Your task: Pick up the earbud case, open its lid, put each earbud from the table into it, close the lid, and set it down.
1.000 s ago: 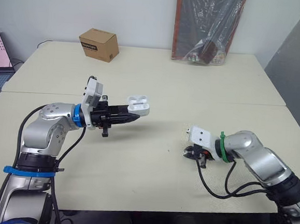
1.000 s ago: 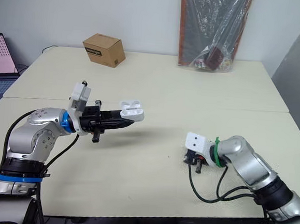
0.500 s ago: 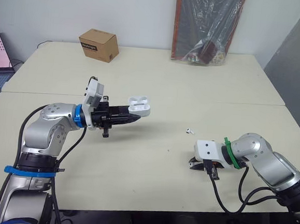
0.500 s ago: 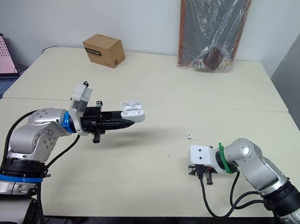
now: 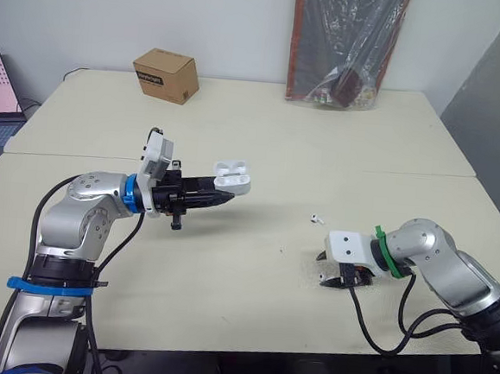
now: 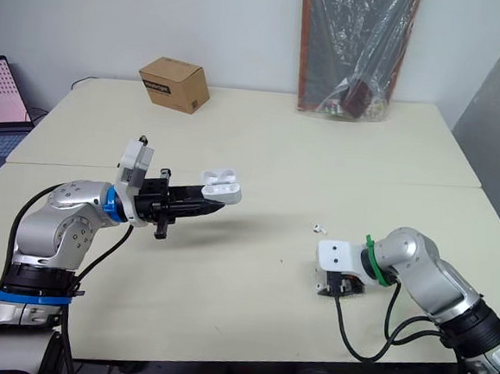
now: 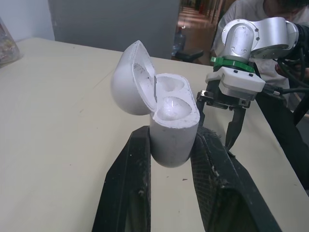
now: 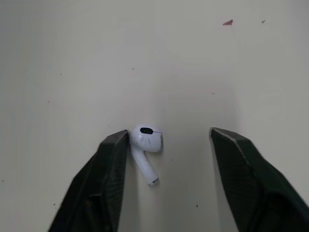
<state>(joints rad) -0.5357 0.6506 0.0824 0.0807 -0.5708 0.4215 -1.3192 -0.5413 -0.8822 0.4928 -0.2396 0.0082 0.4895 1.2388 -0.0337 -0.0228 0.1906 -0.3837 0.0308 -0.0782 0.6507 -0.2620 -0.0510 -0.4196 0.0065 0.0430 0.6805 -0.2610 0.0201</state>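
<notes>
Left gripper (image 5: 221, 196) of mine pinches the earbud case (image 7: 172, 129) by its lower body, one black finger on each side, and holds it in the air above the table (image 5: 263, 136), towards 9 o'clock of the table's middle. The case's lid (image 7: 130, 79) stands swung open, and both sockets inside look empty.

At about 4 o'clock my right gripper (image 8: 169, 140) points down at the table with its fingers (image 8: 113, 159) spread wide. An earbud (image 8: 146, 140) lies flat on the table between them, its round head touching one finger and well apart from the other, stem pointing back towards the wrist. A second earbud (image 5: 317, 217), a small white speck, lies on the table near that gripper, at its 11 o'clock.

Far across the table, a cardboard box (image 5: 164, 75) sits at 11 o'clock and a dark board in clear plastic wrap (image 5: 348, 43) leans against the wall at 1 o'clock.
</notes>
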